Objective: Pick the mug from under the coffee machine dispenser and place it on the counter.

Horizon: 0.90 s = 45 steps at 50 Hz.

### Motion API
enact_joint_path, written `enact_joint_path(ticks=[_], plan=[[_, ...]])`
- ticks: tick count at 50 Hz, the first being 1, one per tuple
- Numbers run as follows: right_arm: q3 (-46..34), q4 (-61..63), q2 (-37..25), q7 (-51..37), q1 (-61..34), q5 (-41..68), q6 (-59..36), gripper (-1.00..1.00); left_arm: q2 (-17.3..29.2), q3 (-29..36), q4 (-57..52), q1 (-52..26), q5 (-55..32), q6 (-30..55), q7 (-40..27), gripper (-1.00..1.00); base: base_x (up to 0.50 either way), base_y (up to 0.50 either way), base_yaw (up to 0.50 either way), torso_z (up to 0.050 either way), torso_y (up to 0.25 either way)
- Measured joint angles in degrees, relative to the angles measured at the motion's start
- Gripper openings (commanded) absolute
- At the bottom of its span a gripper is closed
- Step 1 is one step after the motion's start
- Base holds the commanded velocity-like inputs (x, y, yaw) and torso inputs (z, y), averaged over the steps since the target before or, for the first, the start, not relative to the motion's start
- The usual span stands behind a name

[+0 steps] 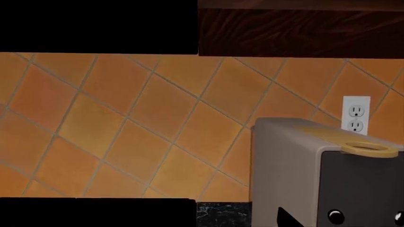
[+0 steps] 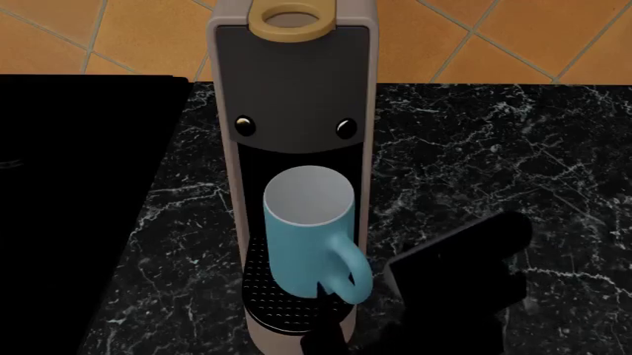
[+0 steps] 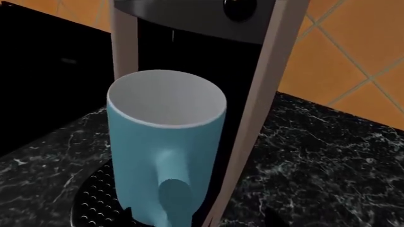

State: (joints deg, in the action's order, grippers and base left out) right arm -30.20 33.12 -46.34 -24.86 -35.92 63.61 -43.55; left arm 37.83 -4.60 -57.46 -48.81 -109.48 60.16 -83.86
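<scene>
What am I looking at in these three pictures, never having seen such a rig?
These are simulator renders from a two-armed robot. The head camera looks down on a black marble counter with a coffee machine; a light blue mug stands upright on its drip tray. The dark shape beside it is the right gripper, close to the mug's handle; whether its fingers are closed cannot be told. The right wrist camera shows the same mug close up. The left wrist camera sees wall tiles, an outlet and the machine's top.

You have the mug (image 2: 306,229) upright on the drip tray (image 2: 259,285) inside the coffee machine dispenser (image 2: 293,89), which stands on the table (image 2: 474,155), stovetop (image 2: 69,192) at left.
</scene>
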Motion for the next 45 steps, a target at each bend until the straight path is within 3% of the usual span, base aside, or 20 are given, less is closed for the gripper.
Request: enact_joint_path(ticks=[6,7,31,45], plan=[[-0.35,-0.86,0.45,0.46,-0.49,-0.49,-0.05,1.00,0.09,0.08,-0.04,0.06,0.09,-0.11,0.06,1.00,0.00,0.00,0.00,0.000,0.000],[-0.40,-0.94,0.50,0.51,-0.55,-0.54,-0.06,-1.00,0.09,0.09,-0.04,0.06,0.11,-0.12,0.08,1.00,0.00,0.00,0.00,0.000,0.000],[1.54,3.92,-1.82,-3.37,-1.50,5.85,-1.66,-1.00,0.57,0.53,-0.11,0.10,0.27,-0.55,0.13,1.00,0.00,0.00,0.00,0.000,0.000],[6.94,8.71,-7.84,-6.65,-1.69,16.08,-0.91,-1.00,0.78,0.73,-0.08,0.01,0.39,-0.80,0.22,1.00,0.00,0.00,0.00,0.000,0.000]])
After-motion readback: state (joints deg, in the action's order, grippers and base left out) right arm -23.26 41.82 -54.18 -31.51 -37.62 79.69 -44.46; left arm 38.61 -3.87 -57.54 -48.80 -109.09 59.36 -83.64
